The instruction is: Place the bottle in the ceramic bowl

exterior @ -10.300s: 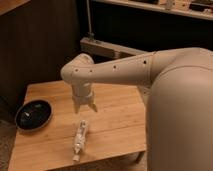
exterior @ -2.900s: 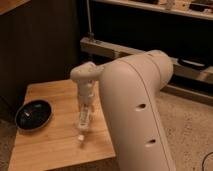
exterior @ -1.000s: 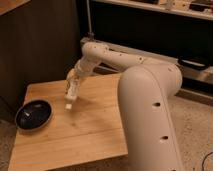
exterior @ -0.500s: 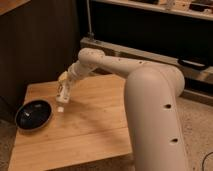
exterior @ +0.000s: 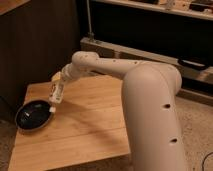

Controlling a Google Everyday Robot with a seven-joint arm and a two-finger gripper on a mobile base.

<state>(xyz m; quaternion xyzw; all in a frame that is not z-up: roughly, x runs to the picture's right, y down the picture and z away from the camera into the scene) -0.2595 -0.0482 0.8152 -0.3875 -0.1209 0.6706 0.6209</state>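
Observation:
My gripper [exterior: 57, 86] is at the end of the white arm, over the left part of the wooden table [exterior: 90, 125]. It is shut on the bottle [exterior: 56, 95], a small clear bottle with a pale label that hangs cap-down from the fingers. The bottle's white cap is just above the right rim of the ceramic bowl [exterior: 33, 114]. The bowl is a shallow glossy black dish on the table's left edge, and nothing lies in it.
The white arm's bulky forearm [exterior: 150, 105] covers the right side of the table. A dark wood wall stands behind the table on the left, and a low metal shelf rail [exterior: 150, 52] runs behind on the right. The floor is speckled.
The gripper picked the bottle up from the table's middle and has carried it left; in the last half second it moved further left and down, to the bowl's right rim.

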